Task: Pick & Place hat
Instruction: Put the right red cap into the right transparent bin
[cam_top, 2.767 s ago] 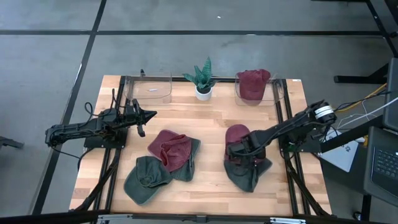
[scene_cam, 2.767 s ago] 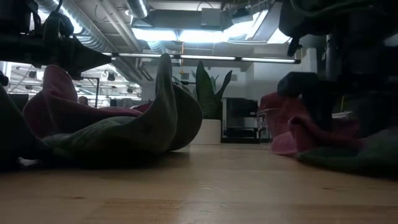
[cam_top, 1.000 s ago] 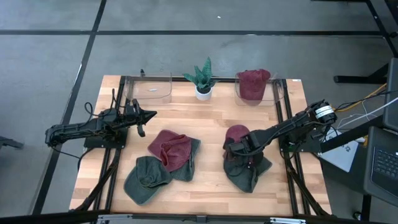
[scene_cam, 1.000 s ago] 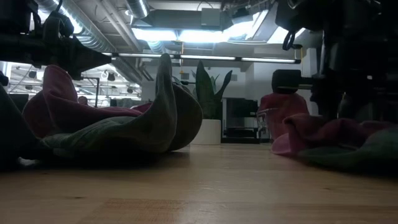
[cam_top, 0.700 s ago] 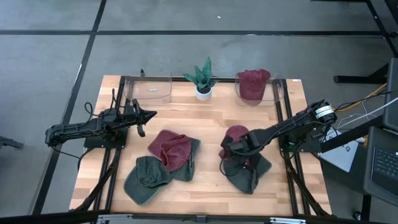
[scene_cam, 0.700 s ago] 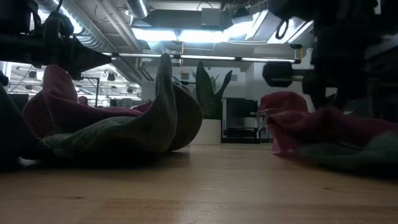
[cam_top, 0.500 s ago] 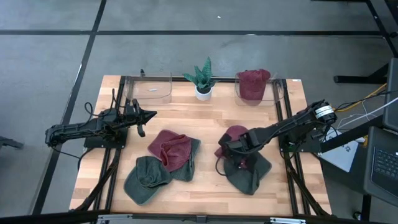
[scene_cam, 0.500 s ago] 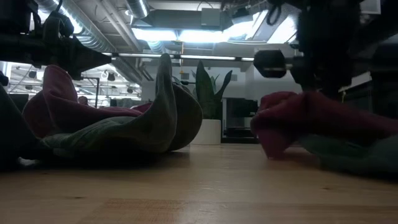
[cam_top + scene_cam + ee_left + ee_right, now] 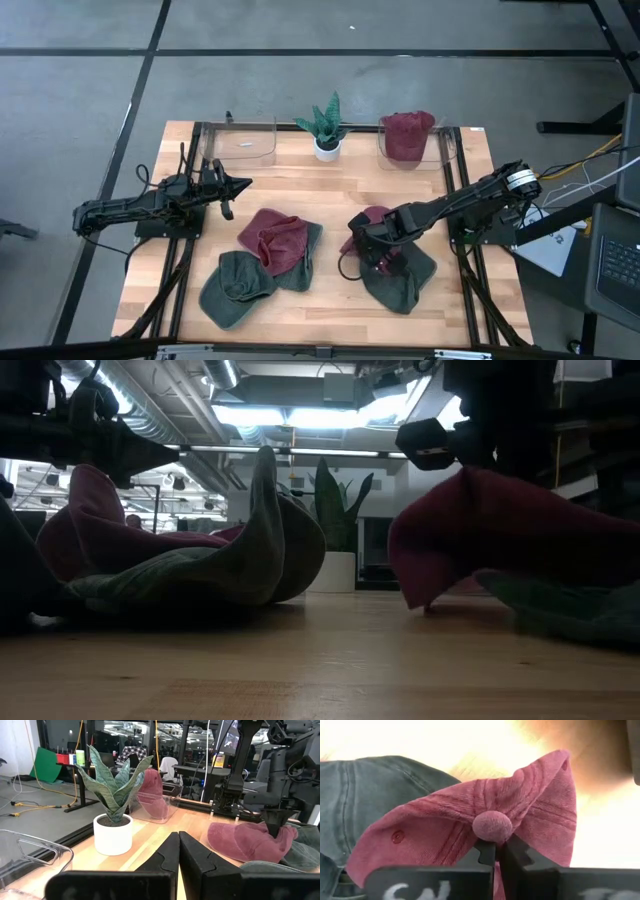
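A red hat hangs at the table's right centre, with my right gripper shut on it, above a green hat that lies flat on the wood. In the right wrist view the red hat's top button sits just past my fingers. My left gripper is shut and holds nothing, over the table's left side. A red hat and two green hats lie piled at the left centre. My right gripper pinches the red hat's crown right beside its top button between its two fingers. The fingers come from above, slanting from the table's right. The hat droops slack below them, mostly lifted; whether its lowest corner touches the wood I cannot tell.
A potted plant stands at the far centre. A clear bin stands far left of it, and a clear bin with a red hat inside stands far right. Bare wood lies between the two hat piles.
My right gripper has gone up and toward the table's left edge, having shut on the red hat. The hat has been drawn up off the green hat and now hangs bunched under the fingers. The green hat has stayed on the table.
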Controlling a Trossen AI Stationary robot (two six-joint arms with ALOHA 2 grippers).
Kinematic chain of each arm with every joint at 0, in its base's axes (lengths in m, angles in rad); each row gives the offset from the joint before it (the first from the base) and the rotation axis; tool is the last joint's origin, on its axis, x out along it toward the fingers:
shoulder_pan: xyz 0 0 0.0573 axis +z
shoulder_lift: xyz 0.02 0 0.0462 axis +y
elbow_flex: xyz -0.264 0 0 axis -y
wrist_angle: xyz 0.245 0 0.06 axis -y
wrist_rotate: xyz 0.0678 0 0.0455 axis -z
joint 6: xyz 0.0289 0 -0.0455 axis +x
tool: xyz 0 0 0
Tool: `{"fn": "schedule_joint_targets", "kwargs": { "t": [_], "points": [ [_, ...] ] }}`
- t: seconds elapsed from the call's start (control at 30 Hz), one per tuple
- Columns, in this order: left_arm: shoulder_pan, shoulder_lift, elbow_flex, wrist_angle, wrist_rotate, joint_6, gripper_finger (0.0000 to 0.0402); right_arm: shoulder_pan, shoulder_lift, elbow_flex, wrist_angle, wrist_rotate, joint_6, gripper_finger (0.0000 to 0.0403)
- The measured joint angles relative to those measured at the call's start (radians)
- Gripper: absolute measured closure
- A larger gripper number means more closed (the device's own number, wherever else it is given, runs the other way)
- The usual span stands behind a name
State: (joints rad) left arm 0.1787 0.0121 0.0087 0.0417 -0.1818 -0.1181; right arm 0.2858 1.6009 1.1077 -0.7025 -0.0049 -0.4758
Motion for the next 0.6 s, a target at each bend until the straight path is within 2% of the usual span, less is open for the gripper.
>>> {"fn": "schedule_joint_targets", "kwargs": {
  "t": [0.23,0.6],
  "points": [
    [0.000,0.000,0.000,0.000,0.000,0.000,0.0397,-0.028,0.000,0.005,-0.005,0.001,0.042,0.0393],
    [0.000,0.000,0.000,0.000,0.000,0.000,0.0398,-0.043,0.000,0.015,-0.005,-0.038,0.270,0.0393]
  ]
}}
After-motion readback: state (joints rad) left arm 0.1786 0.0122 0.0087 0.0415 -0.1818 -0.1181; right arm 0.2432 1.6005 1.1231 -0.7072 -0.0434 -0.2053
